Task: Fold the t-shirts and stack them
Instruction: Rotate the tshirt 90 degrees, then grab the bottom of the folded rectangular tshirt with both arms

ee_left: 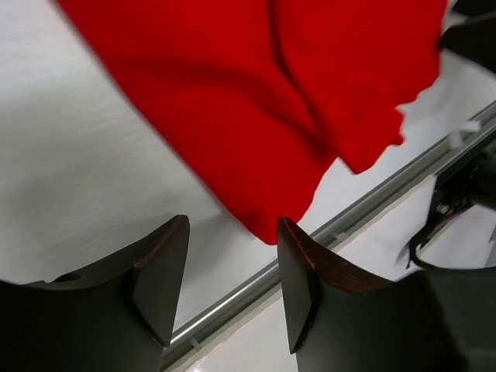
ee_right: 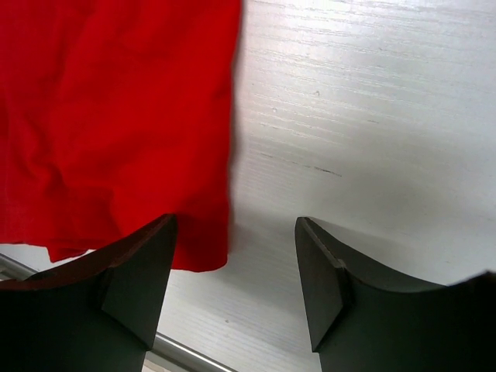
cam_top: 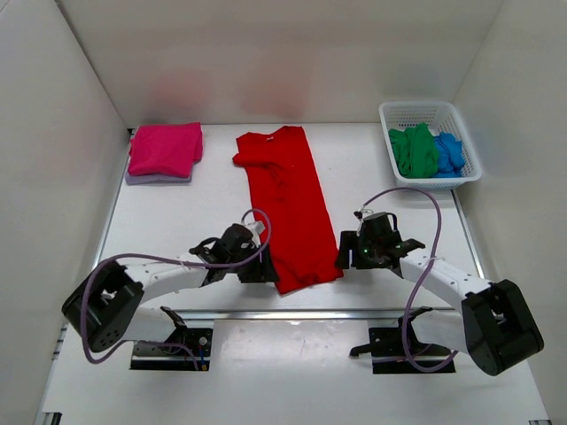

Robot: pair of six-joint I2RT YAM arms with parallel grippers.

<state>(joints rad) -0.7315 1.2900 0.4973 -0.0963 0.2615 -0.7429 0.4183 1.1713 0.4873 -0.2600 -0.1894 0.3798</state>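
A bright red t-shirt lies folded into a long strip down the middle of the table, its near end by the front rail. My left gripper is open and empty just left of the strip's near corner. My right gripper is open and empty at the strip's near right corner. A folded magenta-pink t-shirt lies at the back left on a pale lilac cloth. Green and blue t-shirts lie crumpled in the basket.
A white mesh basket stands at the back right. A metal rail runs along the table's near edge, seen also in the left wrist view. White walls close in the left, back and right sides.
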